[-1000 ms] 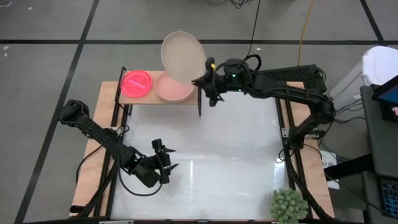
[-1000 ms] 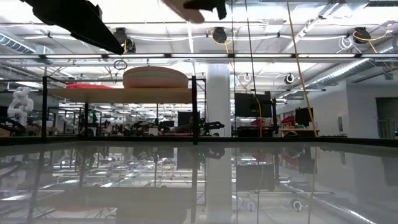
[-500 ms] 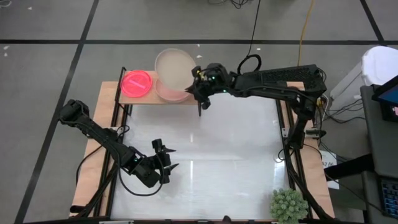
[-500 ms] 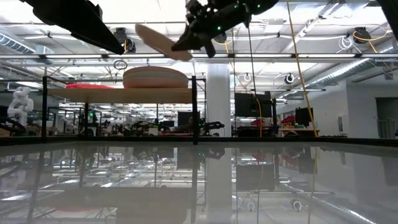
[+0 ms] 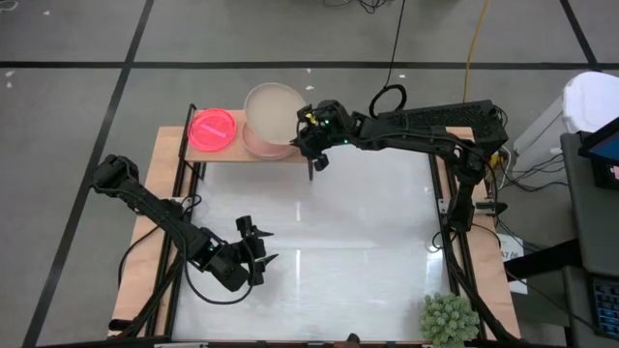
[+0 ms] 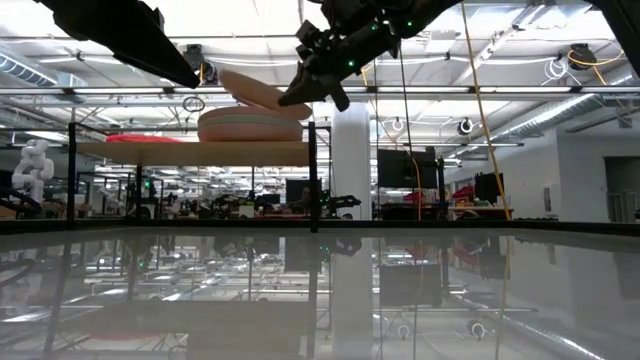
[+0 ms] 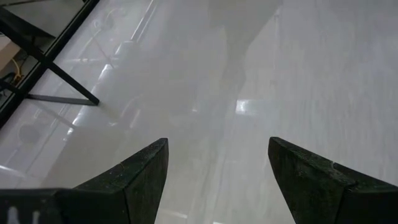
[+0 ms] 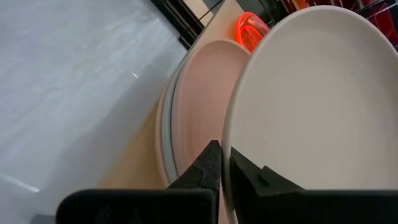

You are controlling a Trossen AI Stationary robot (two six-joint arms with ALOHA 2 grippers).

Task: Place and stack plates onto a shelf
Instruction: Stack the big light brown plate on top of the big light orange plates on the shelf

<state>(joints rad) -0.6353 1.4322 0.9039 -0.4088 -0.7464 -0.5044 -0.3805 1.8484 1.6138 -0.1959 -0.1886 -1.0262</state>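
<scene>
My right gripper (image 5: pixel 308 131) is shut on a large beige plate (image 5: pixel 272 107) over the shelf (image 5: pixel 182 141). The plate hangs tilted just above a stack of large plates (image 6: pixel 250 125) whose top one is dusty pink (image 8: pixel 205 106). Neon pink plates (image 5: pixel 213 130) lie on the shelf's left half. In the low view the beige plate (image 6: pixel 255 88) slants, its free edge higher than the held edge. My left gripper (image 5: pixel 259 259) waits open above the table's near left part, and the left wrist view (image 7: pixel 217 177) shows only bare tabletop between its fingers. My right gripper pinches the beige plate's rim (image 8: pixel 231 146) on the side toward the table's right, one finger (image 8: pixel 208 165) under the plate and the other (image 8: pixel 261 180) on its upper face. The fingers reach in from the right, slanting down. The plate is tilted above the stack; whether it touches, I cannot tell.
The shelf's black frame post (image 5: pixel 310 166) stands just under the right gripper. A spiky green plant (image 5: pixel 448 319) sits at the table's near right corner. The white tabletop (image 5: pixel 358 232) stretches between the two arms.
My right gripper has moved down and toward the table's left, carrying the beige plate from high beside the shelf to just above the stack. The plate has tipped somewhat flatter but still slants. The gripper has stayed shut on it.
</scene>
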